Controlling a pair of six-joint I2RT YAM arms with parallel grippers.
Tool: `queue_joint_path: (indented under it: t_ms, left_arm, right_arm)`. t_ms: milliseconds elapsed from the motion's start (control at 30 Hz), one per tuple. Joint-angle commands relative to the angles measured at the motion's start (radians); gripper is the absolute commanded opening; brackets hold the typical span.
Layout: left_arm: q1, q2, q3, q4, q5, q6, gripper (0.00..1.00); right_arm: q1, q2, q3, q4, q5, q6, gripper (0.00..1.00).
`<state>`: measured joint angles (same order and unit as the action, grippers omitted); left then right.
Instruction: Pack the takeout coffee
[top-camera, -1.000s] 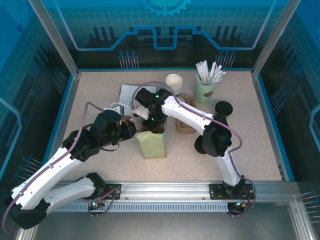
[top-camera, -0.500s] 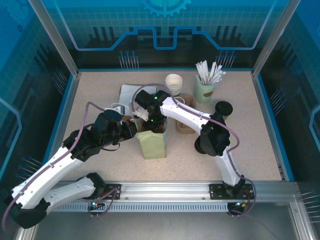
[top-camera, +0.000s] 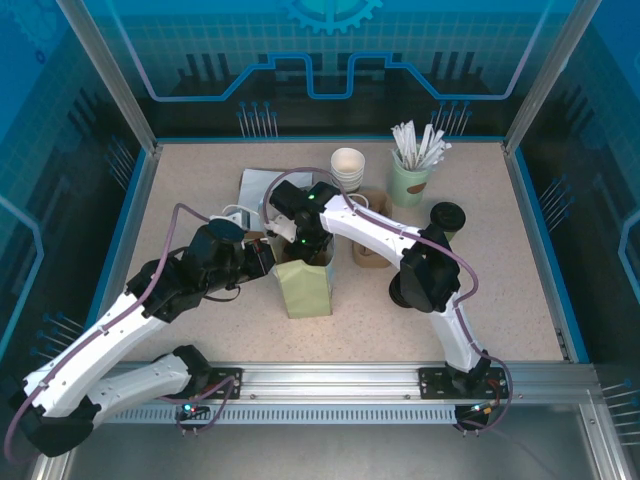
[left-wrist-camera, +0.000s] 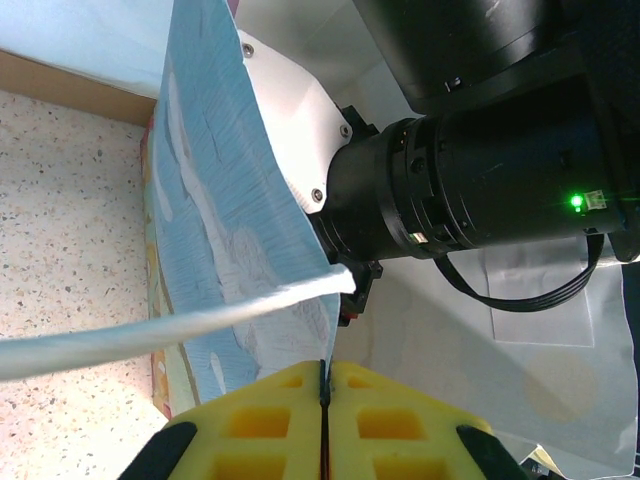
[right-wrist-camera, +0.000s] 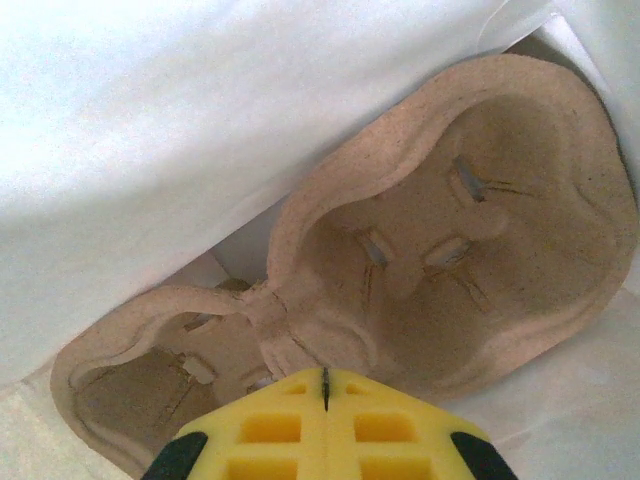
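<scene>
A pale green paper bag (top-camera: 305, 290) stands open at mid-table. My left gripper (top-camera: 272, 262) is shut on the bag's upper edge (left-wrist-camera: 220, 230), and the paper runs down between its yellow fingertips (left-wrist-camera: 325, 365). My right gripper (top-camera: 303, 246) reaches into the bag's mouth. It is shut (right-wrist-camera: 325, 375), with nothing visible between its tips, just above a brown pulp cup carrier (right-wrist-camera: 450, 250) that lies inside the white-lined bag. At the right stands a small cup with an olive-green side and a dark top (top-camera: 447, 218), apart from both grippers. As far as I can tell, it is the takeout coffee.
A stack of white cups (top-camera: 348, 165) and a mint-green cup of white-wrapped sticks (top-camera: 412, 180) stand at the back. More brown pulp (top-camera: 372, 250) lies just right of the bag. A flat pale sheet (top-camera: 258, 185) lies behind it. Blue walls ring the table.
My right wrist has kept almost still over the bag's mouth. The left arm and the bag have kept still.
</scene>
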<state>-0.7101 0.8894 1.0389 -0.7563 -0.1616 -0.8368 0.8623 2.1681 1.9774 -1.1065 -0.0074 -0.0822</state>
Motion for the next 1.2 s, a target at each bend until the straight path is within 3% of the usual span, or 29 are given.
queue_joint_path:
  t_ms: [0, 1167]
  left_arm:
    - [-0.009, 0.008, 0.018, -0.015, -0.009, 0.014, 0.08]
    - [-0.016, 0.017, 0.021, -0.017, -0.010, 0.013, 0.08]
  right_arm:
    - [-0.006, 0.004, -0.004, 0.010, -0.017, 0.012, 0.00]
    - [-0.020, 0.028, 0.026, 0.042, -0.020, 0.024, 0.00]
